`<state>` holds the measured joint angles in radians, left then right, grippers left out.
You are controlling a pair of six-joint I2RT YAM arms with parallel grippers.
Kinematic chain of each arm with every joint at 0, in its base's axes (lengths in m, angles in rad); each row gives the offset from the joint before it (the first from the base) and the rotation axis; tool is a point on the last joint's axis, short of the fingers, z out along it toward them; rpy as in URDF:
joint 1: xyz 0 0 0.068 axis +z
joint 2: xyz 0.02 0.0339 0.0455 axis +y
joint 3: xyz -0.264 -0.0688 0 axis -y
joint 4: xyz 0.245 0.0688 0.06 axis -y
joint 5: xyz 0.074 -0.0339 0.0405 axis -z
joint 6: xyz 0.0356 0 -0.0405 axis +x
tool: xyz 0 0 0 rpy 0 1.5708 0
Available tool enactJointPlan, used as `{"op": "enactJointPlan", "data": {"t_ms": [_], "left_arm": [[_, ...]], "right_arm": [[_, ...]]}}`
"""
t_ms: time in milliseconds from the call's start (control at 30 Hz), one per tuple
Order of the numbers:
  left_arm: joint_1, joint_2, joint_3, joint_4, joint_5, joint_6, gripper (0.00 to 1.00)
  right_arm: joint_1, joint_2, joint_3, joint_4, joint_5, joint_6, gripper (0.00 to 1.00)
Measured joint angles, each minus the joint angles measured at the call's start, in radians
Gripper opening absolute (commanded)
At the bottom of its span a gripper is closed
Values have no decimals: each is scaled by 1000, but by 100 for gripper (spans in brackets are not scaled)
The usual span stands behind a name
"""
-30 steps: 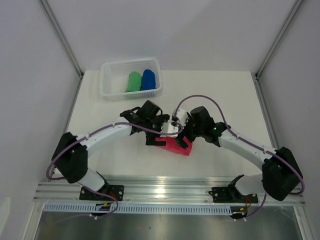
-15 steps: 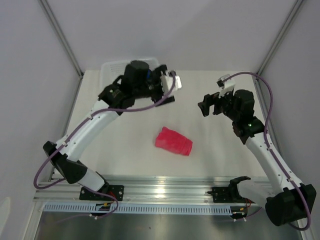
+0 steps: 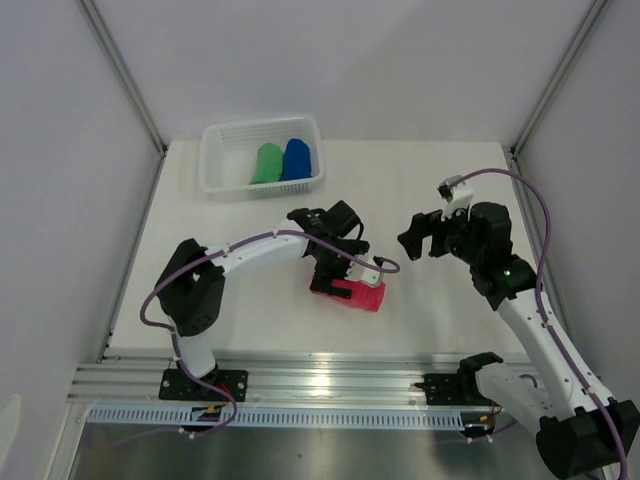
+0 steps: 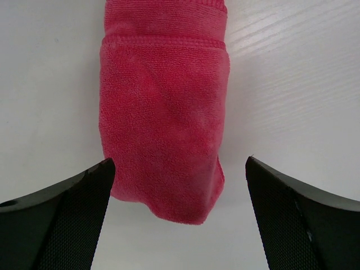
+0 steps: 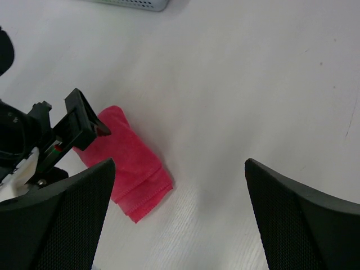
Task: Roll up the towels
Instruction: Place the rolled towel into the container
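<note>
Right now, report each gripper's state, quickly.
Left gripper: open, fingers spread wide over the folded pink-red towel, not clamped on it.
Right gripper: open, holding nothing.

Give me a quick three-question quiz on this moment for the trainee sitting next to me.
1. True or false: the pink-red towel lies folded on the table, outside the white mesh basket.
2. Which towels are in the basket? A) the green towel and the blue towel; B) the pink-red towel only; C) none.
3. One word: which stands open directly over the pink-red towel, the left tool or the right tool?

Key: 1 true. 2 A. 3 left.
</note>
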<state>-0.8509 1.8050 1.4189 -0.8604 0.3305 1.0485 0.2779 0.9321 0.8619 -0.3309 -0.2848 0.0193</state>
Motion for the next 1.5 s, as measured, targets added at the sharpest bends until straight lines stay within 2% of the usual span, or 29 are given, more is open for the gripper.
{"op": "enactJointPlan", "data": {"t_ms": [300,667,767,800,867,900,967,1067,1133,1167,1200,1400,1500], "left_arm": [[-3,82,-5,53,-22,6,99],[-6,135,-86,246,-114,-27,98],[-8,135,-95,280,-136,-35,81],[-8,135,-97,290,-143,-38,72],[-8,138,-98,306,-154,-52,66],[-8,140,-98,314,-161,-59,60],[-9,141,-98,323,-172,-80,54],[-9,141,-100,340,-188,-107,37],[-10,141,-109,364,-203,-127,14],[-10,141,-113,373,-210,-135,5],[-11,141,-115,380,-221,-145,1],[-10,141,-116,404,-271,-220,1],[13,143,-73,353,-275,-307,1]], "right_arm": [[0,-58,-42,-53,17,1,99],[0,-58,-47,-68,38,11,99],[0,-56,-53,-68,42,12,99],[0,-53,-54,-68,43,13,100],[0,-45,-54,-67,45,12,100],[0,-40,-54,-67,45,12,99],[0,-31,-54,-66,45,12,99],[0,-19,-54,-59,50,11,99],[0,-10,-54,-53,52,11,99],[0,-4,-54,-51,52,10,99],[0,1,-54,-51,53,9,99],[0,27,-54,-37,56,3,99],[0,40,-54,-25,58,3,99]]}}
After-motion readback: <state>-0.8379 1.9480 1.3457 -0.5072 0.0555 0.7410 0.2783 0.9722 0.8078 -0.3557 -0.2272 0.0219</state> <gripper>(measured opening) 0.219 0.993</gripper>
